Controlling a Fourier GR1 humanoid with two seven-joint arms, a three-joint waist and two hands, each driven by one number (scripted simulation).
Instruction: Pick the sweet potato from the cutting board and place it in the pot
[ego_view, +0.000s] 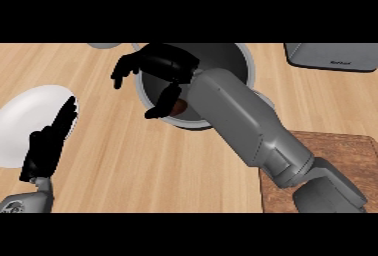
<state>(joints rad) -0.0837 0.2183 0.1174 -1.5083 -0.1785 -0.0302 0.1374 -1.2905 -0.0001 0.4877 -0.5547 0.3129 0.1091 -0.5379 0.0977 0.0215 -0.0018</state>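
Note:
The grey pot (247, 67) stands at the top middle of the counter. My right hand (168, 62) hangs over its opening, reaching in from the lower right, with its fingers (122, 70) spread out to the left. The thumb (164, 102) points down toward the pot's near rim. Just a brown bit of the sweet potato (179, 105) shows inside the pot, beside the thumb and against the wrist; no finger curls round it. The brown cutting board (336, 150) lies at the lower right, partly under my forearm. My left hand (46, 142) rests open at the left edge, fingers up.
A white plate (29, 122) lies at the left, partly behind my left hand. A dark grey appliance (332, 57) sits at the top right corner. A small grey object (103, 45) peeks in at the top, left of the pot.

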